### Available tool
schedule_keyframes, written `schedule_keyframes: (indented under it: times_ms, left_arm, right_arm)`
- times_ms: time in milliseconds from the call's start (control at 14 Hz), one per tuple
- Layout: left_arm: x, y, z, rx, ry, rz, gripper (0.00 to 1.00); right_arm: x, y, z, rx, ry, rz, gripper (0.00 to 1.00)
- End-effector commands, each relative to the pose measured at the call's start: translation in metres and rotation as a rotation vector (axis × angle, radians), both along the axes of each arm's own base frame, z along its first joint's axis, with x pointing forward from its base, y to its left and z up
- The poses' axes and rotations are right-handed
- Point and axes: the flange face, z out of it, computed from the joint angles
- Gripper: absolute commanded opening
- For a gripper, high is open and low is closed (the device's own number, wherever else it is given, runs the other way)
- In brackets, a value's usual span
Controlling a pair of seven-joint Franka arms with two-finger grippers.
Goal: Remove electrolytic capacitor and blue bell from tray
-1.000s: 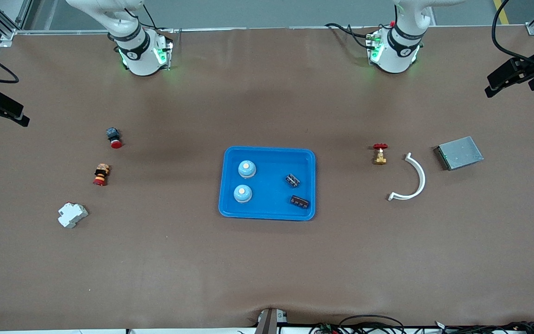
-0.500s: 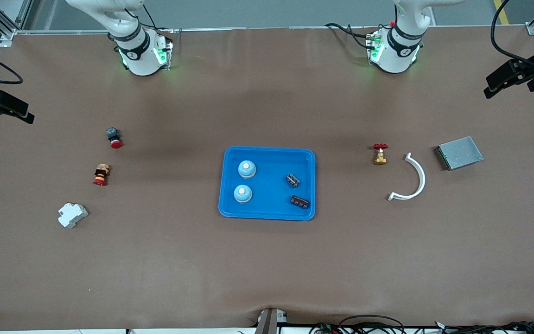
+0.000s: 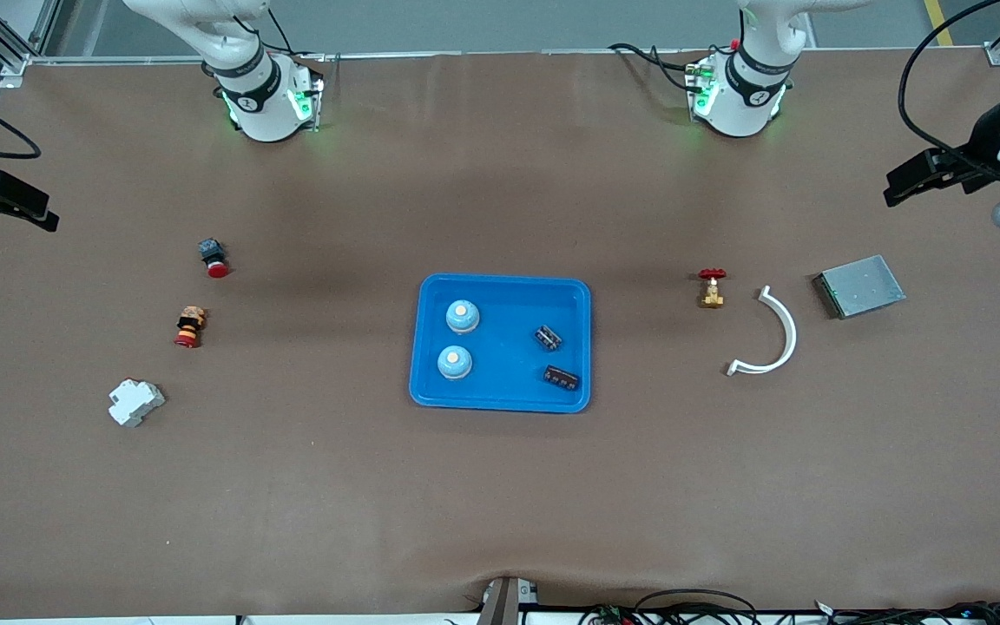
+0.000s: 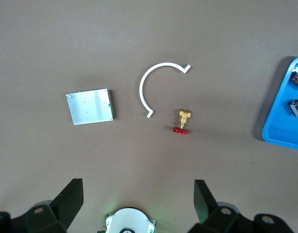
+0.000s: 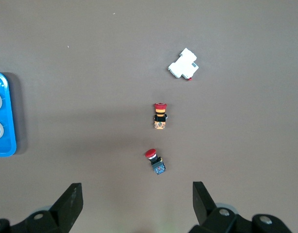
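Bells [image 3: 462, 316] and capacitors [image 3: 548, 338] lie in the tray [image 3: 504, 401], well apart from both empty, spread claws.

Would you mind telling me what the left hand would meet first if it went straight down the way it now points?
Probably bare table. The left hand hangs open and points down at the brown surface, between the valve and the grey metal plate, touching neither. Depth is hard to judge, so this is a best guess.

Matt brown table cover [image 3: 500, 503]; glossy blue plastic tray [image 3: 501, 402]; dull grey metal plate [image 3: 863, 286]; smooth white plastic arc [image 3: 779, 334]; brass valve [image 3: 712, 288] with red handle.
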Motion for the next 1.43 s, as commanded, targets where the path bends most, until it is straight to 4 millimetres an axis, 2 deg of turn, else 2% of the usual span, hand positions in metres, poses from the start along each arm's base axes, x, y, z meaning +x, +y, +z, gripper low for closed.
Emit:
schedule_keyframes:
  times_ms: [0, 214, 429, 571, 1357]
  left_arm:
    - [0.002, -0.005, -0.018, 0.005, 0.007, 0.004, 1.00]
    - [0.003, -0.008, -0.032, 0.009, 0.011, 0.023, 1.00]
    - [0.003, -0.021, -0.047, 0.013, 0.010, 0.020, 1.00]
    - [0.004, -0.022, -0.056, 0.012, 0.007, 0.021, 1.00]
    - [0.004, -0.021, -0.086, 0.013, 0.006, 0.021, 1.00]
  right_arm:
    - [0.002, 0.001, 0.003, -0.014, 0.001, 0.013, 1.00]
    - [0.002, 0.002, 0.003, -0.013, 0.002, 0.015, 1.00]
    - [0.002, 0.003, 0.000, -0.013, 0.008, 0.016, 1.00]
    - [0.002, 0.011, 0.000, -0.019, 0.007, 0.033, 1.00]
    - [0.004, 0.007, 0.003, -0.012, -0.020, 0.017, 1.00]
